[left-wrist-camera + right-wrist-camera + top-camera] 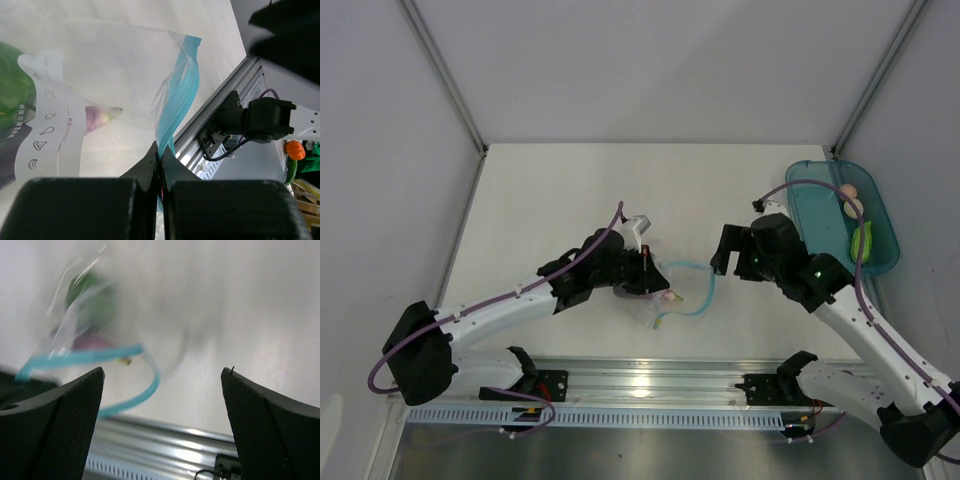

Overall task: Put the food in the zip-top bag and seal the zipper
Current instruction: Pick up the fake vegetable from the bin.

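The zip-top bag (665, 292) is found at the near middle of the white worktop (560, 200), between the two arms. The left jaws are pressed together, and one end of the zipper (181, 95), a teal-blue strip, is pinched between them. In the left wrist view the strip is seen running up and away from the black tips. The rest of the strip is bowed into a loop, so the bag's mouth is not sealed.

Through the clear plastic a green bell pepper (11, 95) and a purple eggplant-like piece (97, 118) are seen, partly covered by a white printed label (50, 130).

The right jaws are spread wide and nothing is gripped in them. They are placed just beside the loop of the zipper, apart from it, on the side away from the left arm. The right wrist view is blurred, so finer detail of the bag cannot be told there.

A teal oval tray (820, 200) is set at the far right of the worktop. In it a pink ball (847, 190), a whitish egg (854, 208) and a light green long vegetable (863, 241) are seen.
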Motion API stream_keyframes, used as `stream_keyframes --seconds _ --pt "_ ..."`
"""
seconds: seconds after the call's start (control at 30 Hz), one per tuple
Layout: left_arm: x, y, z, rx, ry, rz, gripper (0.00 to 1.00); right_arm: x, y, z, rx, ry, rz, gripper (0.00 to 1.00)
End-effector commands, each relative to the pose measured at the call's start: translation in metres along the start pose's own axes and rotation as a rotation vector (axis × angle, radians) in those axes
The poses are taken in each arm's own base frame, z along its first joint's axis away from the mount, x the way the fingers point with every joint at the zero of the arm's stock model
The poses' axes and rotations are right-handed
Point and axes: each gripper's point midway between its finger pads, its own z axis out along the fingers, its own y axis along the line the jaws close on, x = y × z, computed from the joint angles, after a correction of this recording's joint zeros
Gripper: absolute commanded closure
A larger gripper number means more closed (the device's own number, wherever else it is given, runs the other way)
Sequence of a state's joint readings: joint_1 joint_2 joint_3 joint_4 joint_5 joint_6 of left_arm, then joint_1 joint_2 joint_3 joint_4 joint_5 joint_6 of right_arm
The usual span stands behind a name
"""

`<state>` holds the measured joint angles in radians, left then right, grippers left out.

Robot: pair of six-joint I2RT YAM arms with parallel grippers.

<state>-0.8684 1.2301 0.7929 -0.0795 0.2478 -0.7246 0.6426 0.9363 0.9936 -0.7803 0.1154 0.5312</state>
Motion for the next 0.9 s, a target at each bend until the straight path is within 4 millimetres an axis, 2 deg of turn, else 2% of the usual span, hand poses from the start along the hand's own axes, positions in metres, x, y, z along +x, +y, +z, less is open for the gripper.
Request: stream_keyframes --seconds 0.0,0.03,0.07,0.13,0.17,0.23,0.27,0.33,0.37,0.4,0.43,0.47,0.57,0.6,0.67,0.7,0.73,0.8,0.83,0.87 --pt "-0.014 -0.014 -0.01 0.044 -0.054 0.043 0.99 -0.048 -0.059 -0.005 0.29 -0.148 0.171 0.01" --pt "-0.013 -0.014 -0.01 0.047 -0.049 0.042 0.99 -0.055 -0.07 0.0 0.335 -0.152 0.233 0.01" --pt "-0.011 -0.016 -0.01 0.059 -0.042 0.044 0.99 -0.072 -0.088 -0.003 0.377 -0.194 0.302 0.01" --pt "-0.006 -0.014 -0.011 0.065 -0.037 0.038 0.99 -0.091 -0.108 0.001 0.425 -0.251 0.374 0.01" --pt "-0.007 -0.016 -0.011 0.079 -0.041 0.038 0.99 -0.099 -0.128 0.0 0.474 -0.293 0.422 0.01" --pt "-0.005 -0.017 -0.011 0.084 -0.035 0.041 0.99 -0.116 -0.152 -0.003 0.539 -0.386 0.488 0.01" --pt "-0.004 -0.016 -0.011 0.084 -0.028 0.042 1.0 -0.119 -0.174 -0.004 0.596 -0.41 0.546 0.01" --pt "-0.003 -0.017 -0.01 0.086 -0.021 0.042 1.0 -0.129 -0.198 -0.007 0.656 -0.458 0.609 0.01" --pt "-0.002 -0.016 -0.009 0.084 -0.015 0.041 0.99 -0.129 -0.209 0.002 0.689 -0.45 0.63 0.01" --pt "-0.001 -0.016 -0.009 0.086 -0.009 0.038 0.99 -0.136 -0.233 -0.007 0.761 -0.489 0.666 0.01" --pt "0.0 -0.016 -0.008 0.086 -0.003 0.037 1.0 -0.137 -0.243 -0.006 0.798 -0.491 0.684 0.01" --pt "0.001 -0.016 -0.006 0.085 0.006 0.035 0.99 -0.133 -0.258 0.007 0.847 -0.454 0.699 0.01" --pt "0.002 -0.016 -0.001 0.084 0.028 0.029 0.99 -0.137 -0.293 0.005 0.981 -0.448 0.723 0.01" --pt "0.001 -0.016 0.0 0.083 0.032 0.027 0.99 -0.13 -0.308 0.017 1.037 -0.403 0.712 0.01" --pt "0.001 -0.018 0.004 0.086 0.042 0.019 1.0 -0.13 -0.334 0.014 1.118 -0.396 0.713 0.01" --pt "0.002 -0.018 0.005 0.088 0.05 0.017 0.99 -0.127 -0.343 0.018 1.133 -0.374 0.705 0.01" --pt "-0.002 -0.022 0.006 0.095 0.051 0.017 0.99 -0.12 -0.362 0.025 1.155 -0.317 0.671 0.01" --pt "-0.001 -0.022 0.012 0.091 0.069 0.012 0.99 -0.117 -0.374 0.038 1.127 -0.266 0.651 0.01" --pt "-0.004 -0.025 0.013 0.097 0.07 0.013 0.99 -0.108 -0.383 0.048 1.138 -0.214 0.631 0.0" --pt "-0.003 -0.025 0.014 0.099 0.081 0.011 1.0 -0.108 -0.391 0.049 1.151 -0.204 0.635 0.01"
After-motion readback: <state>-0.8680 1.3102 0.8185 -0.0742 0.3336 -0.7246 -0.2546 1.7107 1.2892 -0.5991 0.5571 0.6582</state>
